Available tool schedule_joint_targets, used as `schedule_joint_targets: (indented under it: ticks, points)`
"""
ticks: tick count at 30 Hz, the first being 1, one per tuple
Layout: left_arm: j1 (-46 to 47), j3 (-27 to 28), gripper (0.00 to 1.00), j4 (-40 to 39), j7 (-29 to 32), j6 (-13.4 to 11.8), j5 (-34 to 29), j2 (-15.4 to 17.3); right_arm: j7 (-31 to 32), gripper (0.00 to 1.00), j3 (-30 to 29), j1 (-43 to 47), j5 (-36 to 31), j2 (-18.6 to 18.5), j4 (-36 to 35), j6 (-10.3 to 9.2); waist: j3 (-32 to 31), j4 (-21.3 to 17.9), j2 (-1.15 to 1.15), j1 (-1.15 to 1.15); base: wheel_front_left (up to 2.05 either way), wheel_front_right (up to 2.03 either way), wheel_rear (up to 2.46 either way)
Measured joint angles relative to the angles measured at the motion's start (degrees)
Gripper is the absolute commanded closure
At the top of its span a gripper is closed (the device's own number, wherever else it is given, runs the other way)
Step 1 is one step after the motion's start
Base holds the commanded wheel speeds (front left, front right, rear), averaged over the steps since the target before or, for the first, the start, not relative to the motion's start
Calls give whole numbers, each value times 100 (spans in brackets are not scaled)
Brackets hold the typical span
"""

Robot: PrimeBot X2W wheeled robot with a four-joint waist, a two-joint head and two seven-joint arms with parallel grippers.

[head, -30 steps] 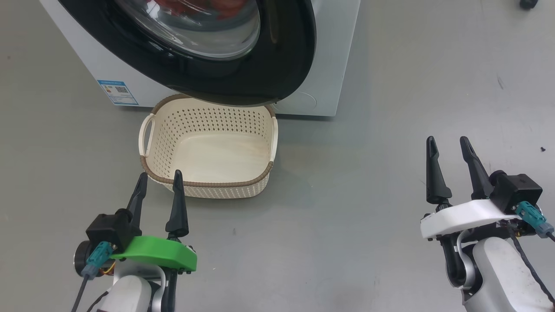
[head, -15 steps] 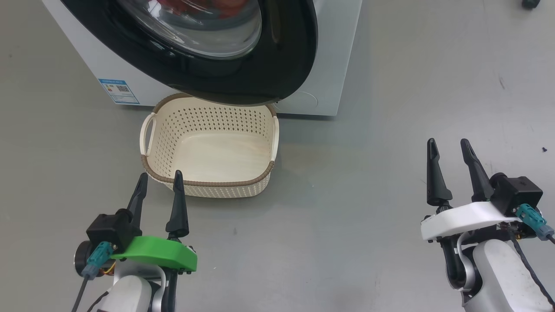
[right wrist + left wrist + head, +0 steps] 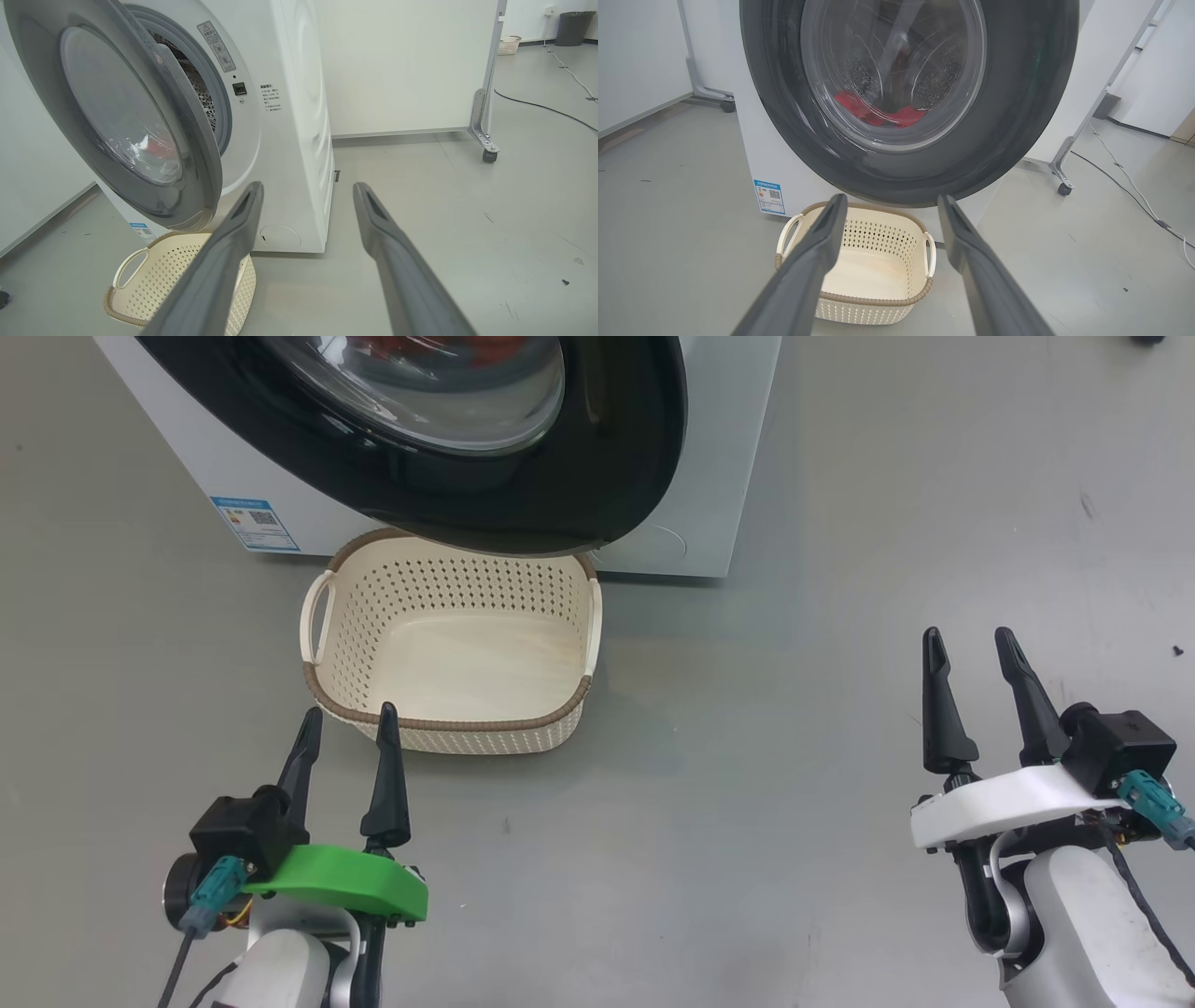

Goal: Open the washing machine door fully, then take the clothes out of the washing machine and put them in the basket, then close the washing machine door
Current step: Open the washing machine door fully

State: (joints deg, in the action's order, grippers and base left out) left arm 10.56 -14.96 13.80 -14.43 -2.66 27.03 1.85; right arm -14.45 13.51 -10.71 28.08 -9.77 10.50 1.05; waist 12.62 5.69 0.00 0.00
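Hook the stiff, heavy-looking round glossy black-rimmed washing machine door (image 3: 644,457), ajar over the cream perforated basket (image 3: 485,722), by its slick free right edge, using the right end effector (image 3: 967,635), spread wide, empty.

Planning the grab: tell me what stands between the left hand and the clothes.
The washing machine door; in the left wrist view the clothes show through its glass.

- Head view looks steeply down, from close above, at a small cream perforated basket (image 3: 485,593).
- Both wrist views face forward from low, sharing that basket and the big white front-loading washing machine (image 3: 289,140).
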Motion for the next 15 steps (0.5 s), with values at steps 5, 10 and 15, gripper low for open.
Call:
schedule_joint_targets:
  ticks: [5,10,15]
  points:
    - [5,-75,0,-37,-1,1,0,1,4,0,9,-215,1,-127,-5,143,106,17,0,0,0,0,0]
    - [15,-164,0,-70,0,1,0,1,178,0,-10,-671,2,-323,-36,243,229,59,0,0,0,0,0]
    - [65,-248,0,-81,-1,1,0,3,396,0,-53,-1206,14,-494,-57,336,366,125,0,0,0,0,0]
